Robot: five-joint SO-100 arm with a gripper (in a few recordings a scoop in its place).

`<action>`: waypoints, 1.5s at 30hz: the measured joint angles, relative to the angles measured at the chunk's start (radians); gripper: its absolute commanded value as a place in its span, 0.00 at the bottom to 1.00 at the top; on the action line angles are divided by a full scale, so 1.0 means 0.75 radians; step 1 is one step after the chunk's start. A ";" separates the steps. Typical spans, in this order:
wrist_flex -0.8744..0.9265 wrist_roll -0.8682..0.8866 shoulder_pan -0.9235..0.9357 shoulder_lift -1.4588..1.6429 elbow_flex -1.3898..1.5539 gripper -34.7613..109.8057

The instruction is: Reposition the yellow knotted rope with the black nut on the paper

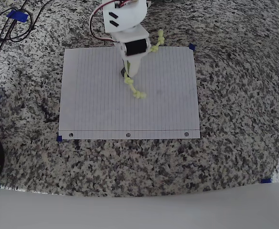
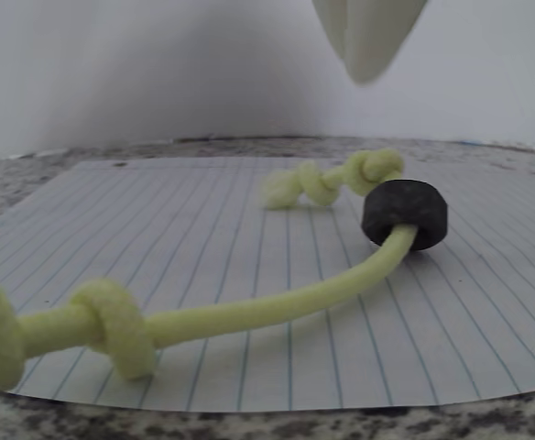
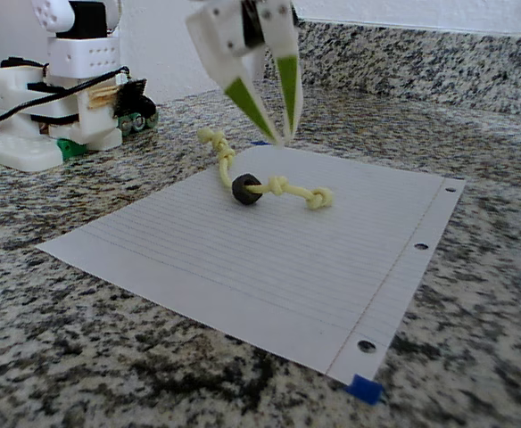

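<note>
Overhead view: camera fixed above the granite counter (image 1: 235,109), facing straight down, far enough to take in the whole paper (image 1: 96,114) and counter beyond every edge. Wrist view: very near and low over the paper (image 2: 249,275), looking level across it toward a pale wall. Fixed view: low, near the paper's (image 3: 269,267) punched-hole corner, facing obliquely across to the backsplash. All three share the paper and the yellow knotted rope (image 1: 133,88) (image 2: 277,307) (image 3: 283,187).
</note>
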 measured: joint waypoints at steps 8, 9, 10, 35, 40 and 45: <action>0.051 0.018 -0.043 -0.227 -0.098 0.24; 0.057 0.018 -0.043 -0.241 -0.119 0.24; 0.063 0.018 -0.041 -0.256 -0.139 0.24; 0.160 0.168 0.205 -0.413 -0.278 0.24; 0.202 0.221 0.333 -0.364 -0.274 0.24; 0.231 0.280 0.436 -0.270 -0.200 0.24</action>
